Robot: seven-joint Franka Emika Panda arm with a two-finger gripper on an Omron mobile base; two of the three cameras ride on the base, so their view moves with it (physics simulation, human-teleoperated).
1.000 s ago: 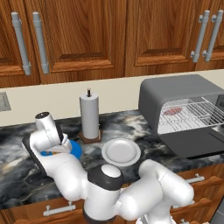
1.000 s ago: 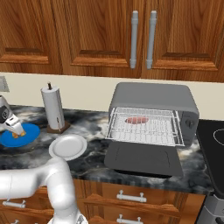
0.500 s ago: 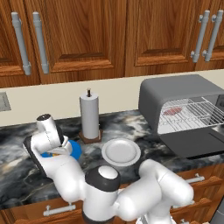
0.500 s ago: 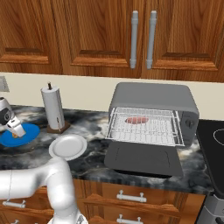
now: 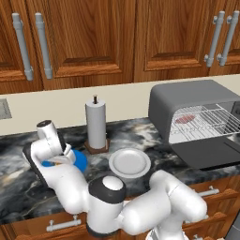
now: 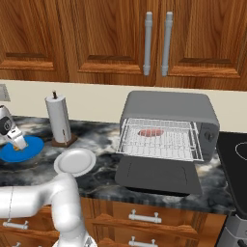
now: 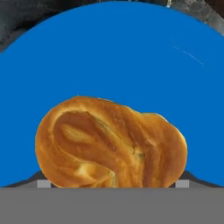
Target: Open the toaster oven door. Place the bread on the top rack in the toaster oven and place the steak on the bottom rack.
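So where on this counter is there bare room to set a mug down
Bare counter lies between the paper towel roll and the toaster oven. It is crowded where the blue plate, white plate and gripper cluster. The open door covers the counter below the oven.

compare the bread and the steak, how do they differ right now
The bread is lumpy and golden-brown; the steak is flat and pink-red. The bread is held in the gripper just above a blue plate on the counter, while the steak is already on a rack inside the open toaster oven. Both are small food pieces.
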